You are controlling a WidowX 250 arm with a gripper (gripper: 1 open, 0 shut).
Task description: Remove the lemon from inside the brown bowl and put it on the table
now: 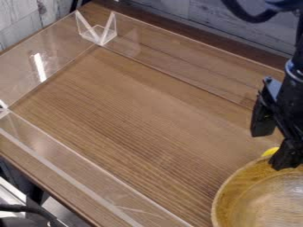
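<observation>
Camera view: claw (274,140) at the right edge, released, dark fingers spread, no grip on anything that I can make out. Lemon (270,153) is a small yellow patch at the far rim of the brown bowl (232,188), partly covered by the nearer finger. Can't tell if it sits inside the wall or just behind it; it looks more like just beyond the rim. Bowl is cut off by the frame, on the desk (130,115).

Risks, my judgement: main one is a rim strike. The nearer fingertip overlaps the rim in view, so going lower without a sideways correction could catch the wood and tip or push the bowl. Second, an off-centre pinch: lemon is round and glossy, so if the fingers close high or to one side it could squirt out and roll away across the desk. Third, closing on rim and lemon together, since the two look so close; lifting then drags the bowl along. Fourth, poor sight: finger hides part of the fruit and the arm runs out of frame, so depth is hard to judge and the claw could shut short of it. If the grasp works, a release from too high could let the lemon bounce or roll on the desk.
</observation>
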